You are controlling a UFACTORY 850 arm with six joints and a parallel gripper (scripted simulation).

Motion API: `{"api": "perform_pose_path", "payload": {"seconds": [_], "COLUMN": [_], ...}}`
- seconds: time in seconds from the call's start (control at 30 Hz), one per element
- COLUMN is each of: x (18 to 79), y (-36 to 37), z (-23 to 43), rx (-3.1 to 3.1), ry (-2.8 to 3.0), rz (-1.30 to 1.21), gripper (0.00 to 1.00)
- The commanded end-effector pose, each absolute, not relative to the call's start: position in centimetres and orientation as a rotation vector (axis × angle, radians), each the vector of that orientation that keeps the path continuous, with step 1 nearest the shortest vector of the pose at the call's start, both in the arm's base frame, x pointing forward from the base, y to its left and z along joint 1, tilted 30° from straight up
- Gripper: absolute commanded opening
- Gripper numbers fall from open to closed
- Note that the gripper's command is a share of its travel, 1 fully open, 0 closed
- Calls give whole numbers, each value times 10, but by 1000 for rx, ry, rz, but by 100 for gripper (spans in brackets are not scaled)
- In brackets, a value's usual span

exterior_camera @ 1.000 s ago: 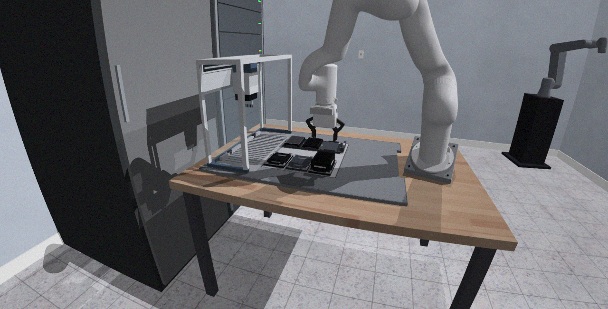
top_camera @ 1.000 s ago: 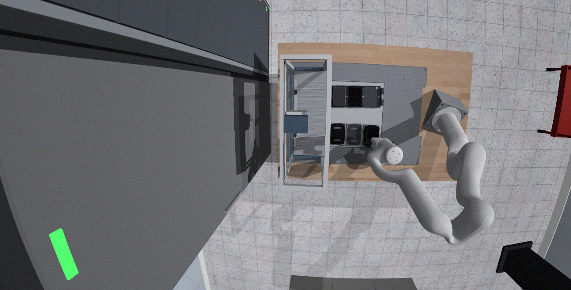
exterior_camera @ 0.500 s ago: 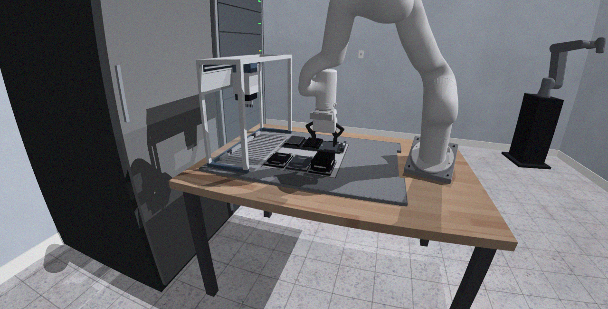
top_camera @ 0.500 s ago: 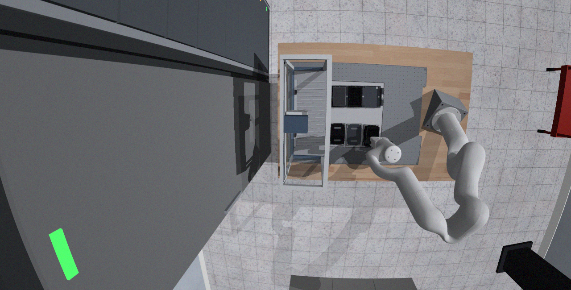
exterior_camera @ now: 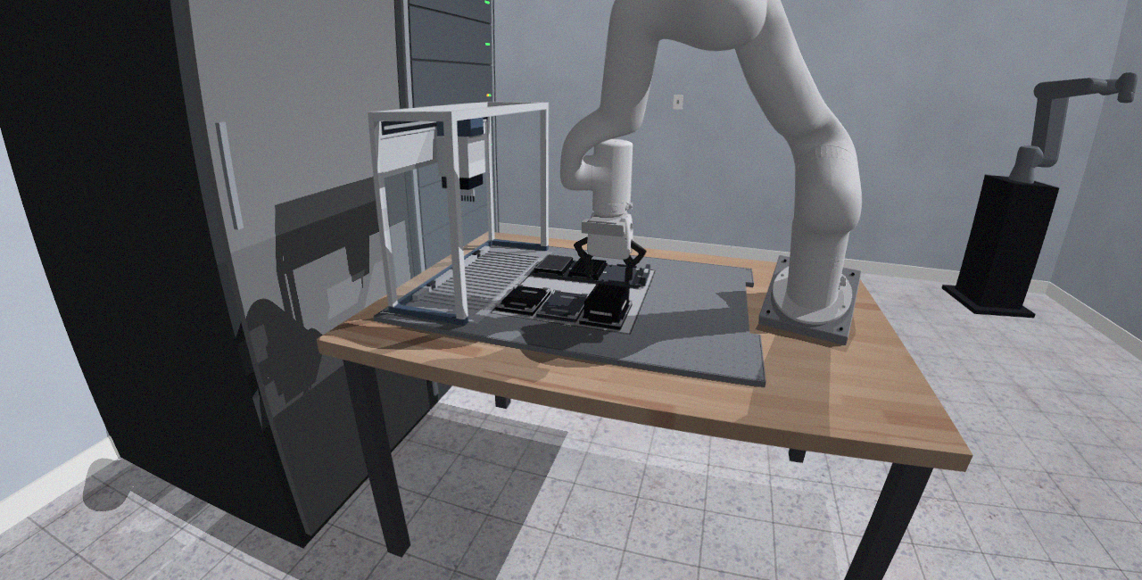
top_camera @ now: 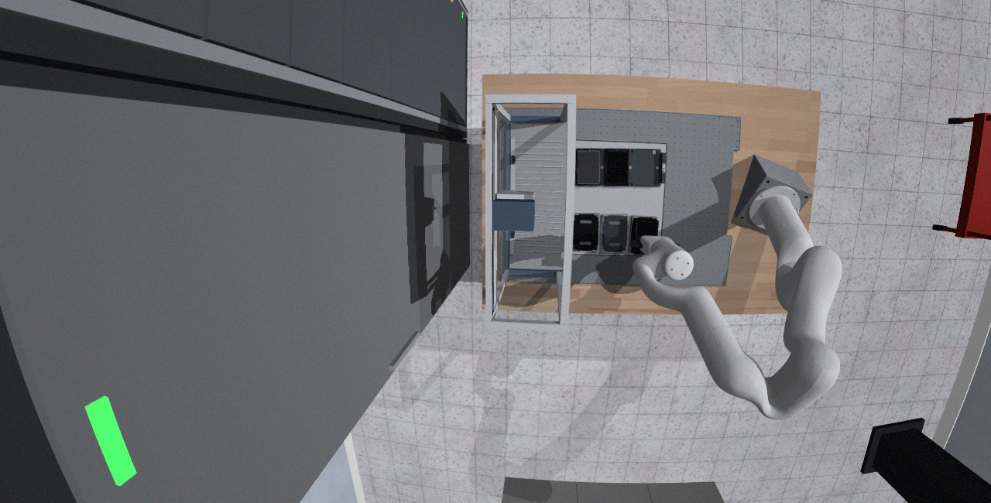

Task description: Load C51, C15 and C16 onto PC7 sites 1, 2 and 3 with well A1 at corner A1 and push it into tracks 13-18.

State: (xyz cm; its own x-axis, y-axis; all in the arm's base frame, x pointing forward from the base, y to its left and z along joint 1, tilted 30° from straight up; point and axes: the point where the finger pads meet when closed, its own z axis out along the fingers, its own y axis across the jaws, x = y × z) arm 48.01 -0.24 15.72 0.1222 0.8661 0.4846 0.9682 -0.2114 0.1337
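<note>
Deep-well block C51 (exterior_camera: 607, 302), a tall black rectangular plastic block, sits in the nest nearest the arm's base, at the end of a row of three black plates on the pale apron. Gripper (exterior_camera: 609, 260), white-bodied with black fingers (exterior_camera: 583, 248) spread wide and holding nothing, hangs vertically. In the exterior view it appears just above the block, low over the apron near the long black plate carrier (exterior_camera: 588, 267). From the top view the wrist (top_camera: 675, 264) hides the gripper and covers the block's edge (top_camera: 642, 230); the carrier (top_camera: 618, 167) lies well apart beside the slatted grey loading rails (top_camera: 543, 174). Only the exterior view shows the fingers. White open frame (exterior_camera: 458, 108) stands over the rails on the wooden table (exterior_camera: 798, 409).
</note>
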Motion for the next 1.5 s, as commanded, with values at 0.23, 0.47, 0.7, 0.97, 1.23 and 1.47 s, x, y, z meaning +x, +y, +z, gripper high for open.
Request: {"api": "perform_pose_path", "payload": {"seconds": [0.23, 0.47, 0.7, 0.97, 1.23, 1.47], "x": [482, 482, 483, 484, 485, 486], "y": [0, 0, 2, 4, 6, 8], "z": [152, 152, 149, 145, 140, 138], "rx": [-2182, -2182, -2182, -2182, -2182, -2182], "ry": [-1821, -1821, -1821, -1821, -1821, -1821], "rz": [-701, -701, -701, -701, -701, -701], "gripper": [100, 100, 100, 100, 100, 100]}}
